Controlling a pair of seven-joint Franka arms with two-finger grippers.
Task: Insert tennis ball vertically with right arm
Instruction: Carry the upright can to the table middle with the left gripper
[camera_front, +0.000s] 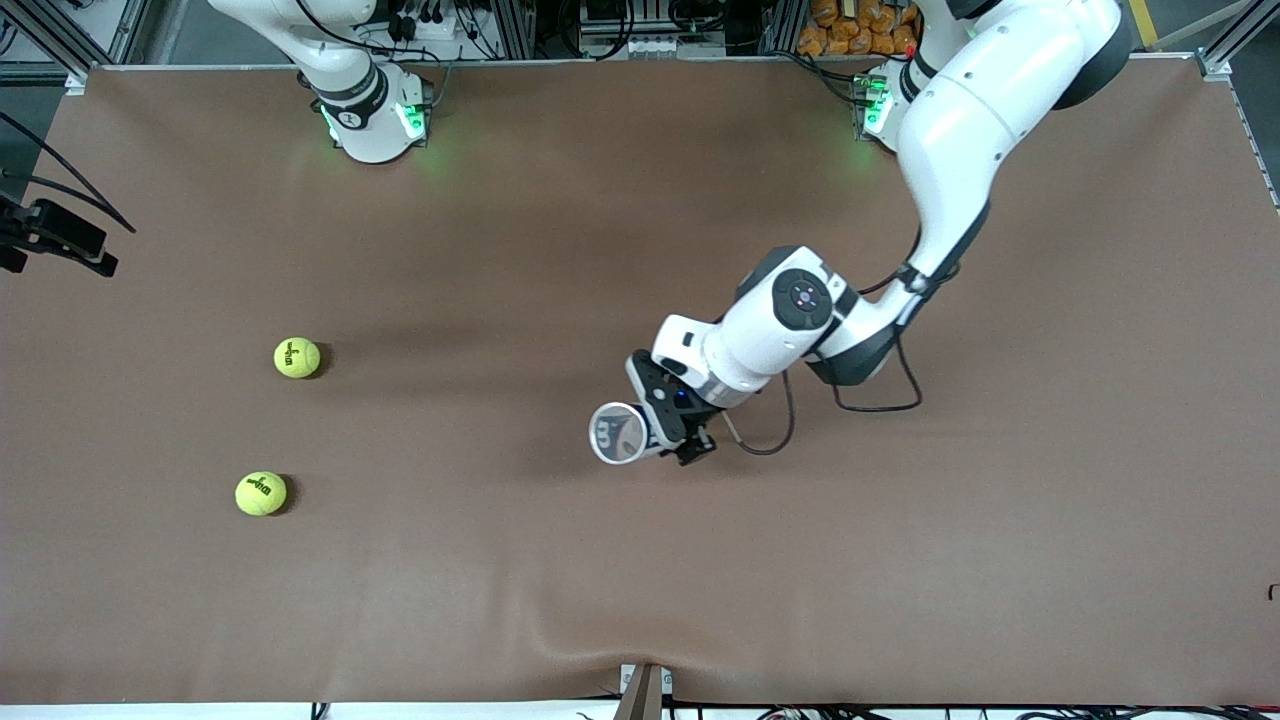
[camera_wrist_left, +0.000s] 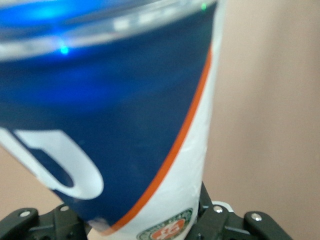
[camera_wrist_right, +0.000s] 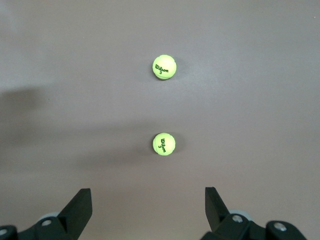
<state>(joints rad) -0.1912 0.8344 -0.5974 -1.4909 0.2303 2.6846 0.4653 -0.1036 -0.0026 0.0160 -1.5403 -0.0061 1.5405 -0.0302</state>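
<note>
Two tennis balls beneath spread right hand

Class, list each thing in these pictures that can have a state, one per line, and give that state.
Can: held upright by the left gripper, open mouth up, over the table's middle.
Left gripper: shut on the can.
Right gripper: open, above the two balls.
Farther ball: resting on the table, untouched.
Nearer ball: resting on the table, untouched.
</note>
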